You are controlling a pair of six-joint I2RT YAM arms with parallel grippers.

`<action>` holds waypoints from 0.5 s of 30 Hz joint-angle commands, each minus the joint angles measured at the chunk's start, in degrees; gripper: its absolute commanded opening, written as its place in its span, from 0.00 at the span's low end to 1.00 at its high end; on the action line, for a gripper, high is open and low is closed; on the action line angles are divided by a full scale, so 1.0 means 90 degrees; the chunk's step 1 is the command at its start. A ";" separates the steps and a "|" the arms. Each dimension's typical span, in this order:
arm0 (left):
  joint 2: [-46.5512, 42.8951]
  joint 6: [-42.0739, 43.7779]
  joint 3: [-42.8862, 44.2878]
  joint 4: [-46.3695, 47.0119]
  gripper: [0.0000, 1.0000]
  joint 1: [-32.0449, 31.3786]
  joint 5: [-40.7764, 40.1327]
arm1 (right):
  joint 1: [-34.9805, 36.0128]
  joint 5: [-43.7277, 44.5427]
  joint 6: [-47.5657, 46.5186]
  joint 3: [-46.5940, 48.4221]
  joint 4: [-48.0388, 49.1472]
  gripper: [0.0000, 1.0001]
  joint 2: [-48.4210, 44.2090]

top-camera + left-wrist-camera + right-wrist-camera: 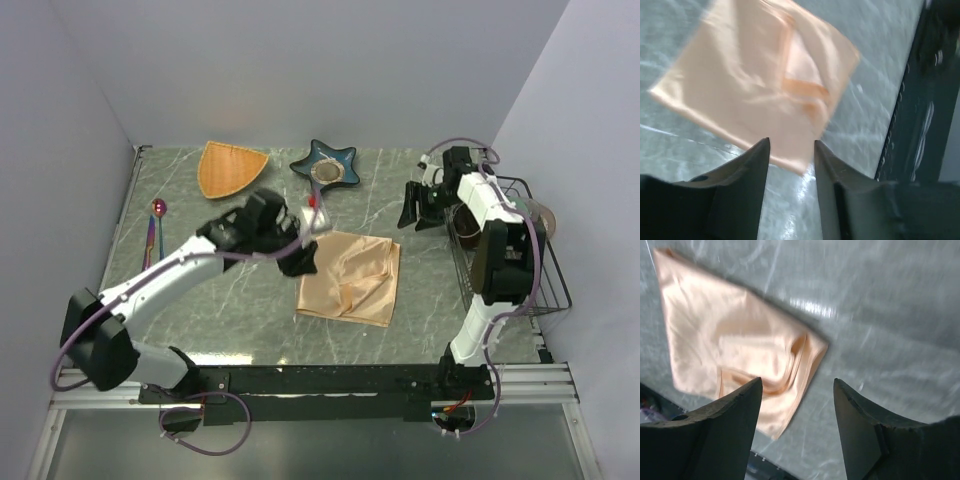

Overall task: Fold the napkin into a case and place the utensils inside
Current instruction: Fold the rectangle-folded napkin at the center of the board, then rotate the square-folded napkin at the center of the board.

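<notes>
The peach-orange satin napkin [350, 275] lies folded and creased at the middle of the table. It also shows in the left wrist view [755, 80] and the right wrist view [735, 350]. The utensils [154, 232], purple-pink with a round-bowled spoon, lie at the far left edge, away from both grippers. My left gripper [300, 260] hovers at the napkin's left edge, open and empty [791, 145]. My right gripper [411, 212] hangs above the table to the upper right of the napkin, open and empty [797, 382].
An orange fan-shaped dish [230, 167] and a blue star-shaped dish [325, 164] sit at the back. A black wire basket [548, 262] stands at the right edge behind my right arm. A black rail [330, 378] runs along the near edge.
</notes>
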 commanded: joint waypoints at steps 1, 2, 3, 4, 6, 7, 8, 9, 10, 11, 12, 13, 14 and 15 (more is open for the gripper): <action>-0.0016 0.1454 -0.1140 -0.0539 0.39 -0.0777 -0.1150 | 0.0229 0.0172 -0.0291 0.0913 -0.0215 0.67 0.0753; -0.0036 0.1415 -0.1259 -0.0393 0.39 -0.0874 -0.1200 | 0.0403 0.0153 -0.0301 0.1186 -0.0235 0.68 0.0890; -0.0056 0.1395 -0.1376 -0.0304 0.40 -0.1068 -0.1258 | 0.0463 0.0085 -0.0311 0.1295 -0.0264 0.69 0.1123; -0.0046 0.1366 -0.1580 -0.0236 0.40 -0.1177 -0.1346 | 0.0512 0.0046 -0.0321 0.1383 -0.0303 0.70 0.1232; -0.0007 0.1327 -0.1738 0.0008 0.40 -0.1498 -0.1600 | 0.0639 -0.0013 -0.0331 0.1501 -0.0352 0.71 0.1456; 0.0080 0.1278 -0.1874 0.0077 0.40 -0.1597 -0.1688 | 0.0678 -0.0042 -0.0350 0.1481 -0.0362 0.71 0.1506; 0.0149 0.1239 -0.1924 0.0174 0.40 -0.1675 -0.1814 | 0.0766 -0.0023 -0.0379 0.1375 -0.0362 0.71 0.1535; 0.0227 0.1219 -0.1963 0.0281 0.39 -0.1734 -0.1864 | 0.0795 0.0006 -0.0438 0.1297 -0.0343 0.70 0.1545; 0.0440 0.1151 -0.1963 0.0331 0.39 -0.1744 -0.1922 | 0.0844 0.0035 -0.0477 0.1199 -0.0304 0.70 0.1536; 0.0568 0.1102 -0.1963 0.0389 0.38 -0.1744 -0.2165 | 0.0864 0.0045 -0.0516 0.0985 -0.0294 0.70 0.1507; 0.0695 0.1063 -0.1963 0.0458 0.38 -0.1744 -0.2274 | 0.0883 0.0055 -0.0574 0.0887 -0.0284 0.70 0.1477; 0.0967 0.1043 -0.1925 0.0458 0.36 -0.1696 -0.2362 | 0.0884 0.0074 -0.0604 0.0799 -0.0284 0.70 0.1458; 0.1086 0.1043 -0.1895 0.0468 0.35 -0.1628 -0.2411 | 0.0884 0.0113 -0.0623 0.0624 -0.0294 0.70 0.1419; 0.1164 0.1024 -0.1876 0.0497 0.34 -0.1337 -0.2315 | 0.0884 0.0133 -0.0682 0.0506 -0.0284 0.69 0.1380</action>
